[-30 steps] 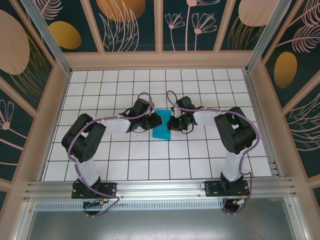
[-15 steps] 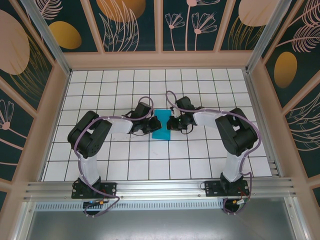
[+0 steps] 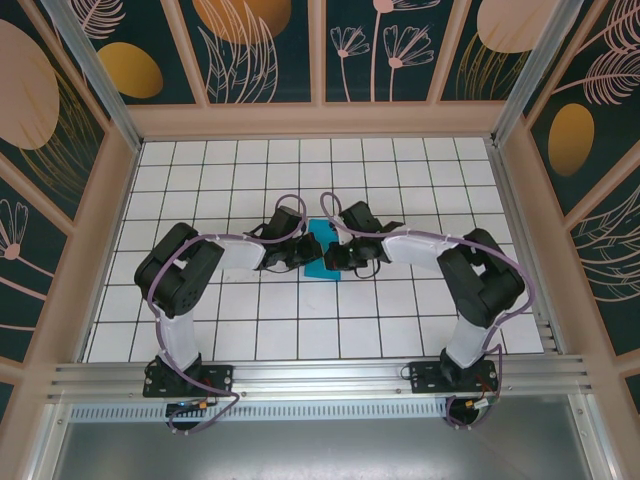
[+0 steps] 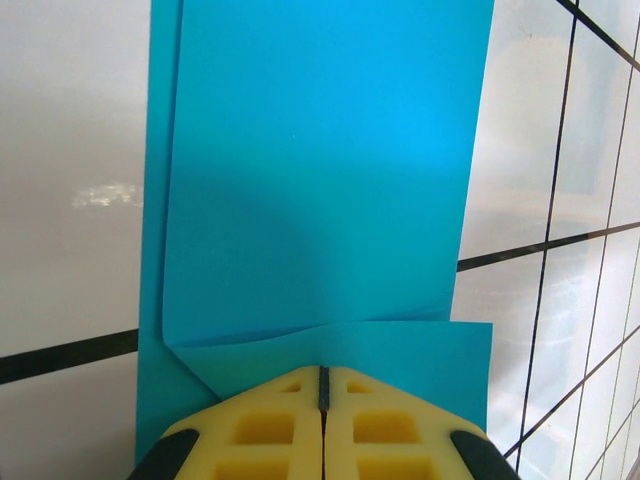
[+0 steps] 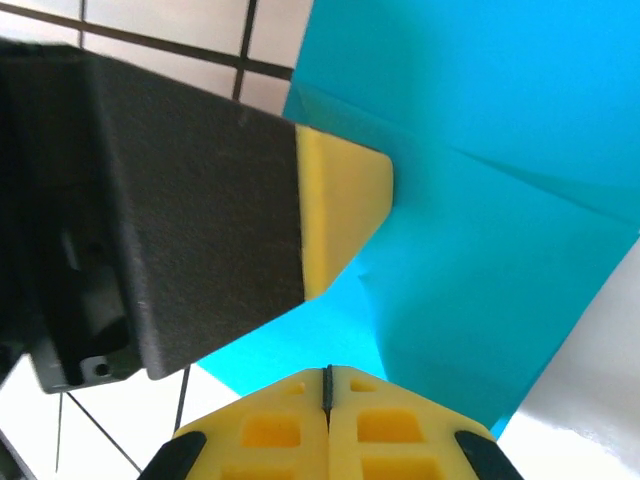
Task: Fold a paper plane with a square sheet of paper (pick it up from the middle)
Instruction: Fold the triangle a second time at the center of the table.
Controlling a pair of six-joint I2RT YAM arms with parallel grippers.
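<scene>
The teal-blue sheet of paper (image 3: pixel 321 240) lies on the white tiled floor, folded over itself into a narrow layered strip. In the left wrist view an upper layer (image 4: pixel 320 180) rests on a lower flap (image 4: pixel 430 365) with a slightly lifted edge. My left gripper (image 4: pixel 322 372) is shut, and its yellow tips press down on the lower flap. My right gripper (image 5: pixel 327 372) is also shut, tips on the paper (image 5: pixel 500 200) from the opposite side. The left gripper's yellow fingertip (image 5: pixel 340 210) sits close in front of it. In the top view both grippers (image 3: pixel 305 254) (image 3: pixel 333 257) meet over the sheet. A paper plane is out of view.
The white tiled floor (image 3: pixel 300 330) stretches all around the paper. Wooden-framed walls (image 3: pixel 320 120) enclose it at the back and sides, and an aluminium rail (image 3: pixel 320 375) with the arm bases runs along the near edge.
The left gripper closed and came down onto the paper's left side. The right gripper slid left and nearer over the sheet, so less teal shows between them.
</scene>
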